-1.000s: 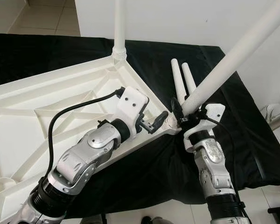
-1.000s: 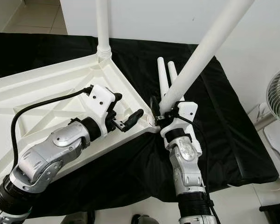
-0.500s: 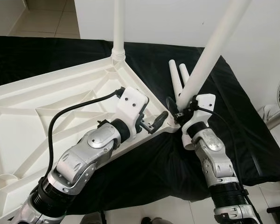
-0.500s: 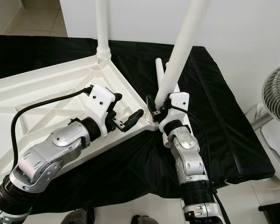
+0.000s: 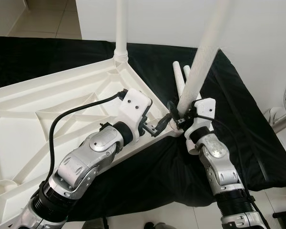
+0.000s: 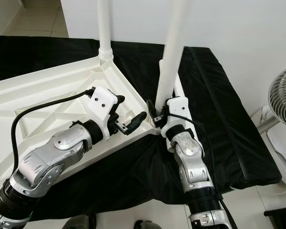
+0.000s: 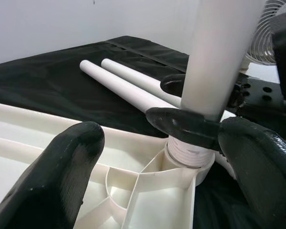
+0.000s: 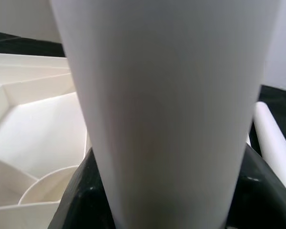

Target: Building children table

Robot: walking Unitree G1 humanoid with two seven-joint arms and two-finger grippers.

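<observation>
leg [image 5: 204,57] near-upright in corner socket | right gripper [image 5: 177,114] clamps base

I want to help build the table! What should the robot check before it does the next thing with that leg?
1. Right gripper grips the leg: ok, shut on it near the bottom end.
2. Leg's end sits at the corner socket of the table top: ok, its threaded end rests in the ring.
3. Leg stands straight: not ok, it tilts a bit compared with the fitted leg.
4. Leg fully seated: cannot tell, threads are visible above the socket.
5. Left gripper steadies the table top: cannot tell, open beside the corner, contact unclear.
6. Spare legs within reach: ok, both lie on the black cloth.
</observation>
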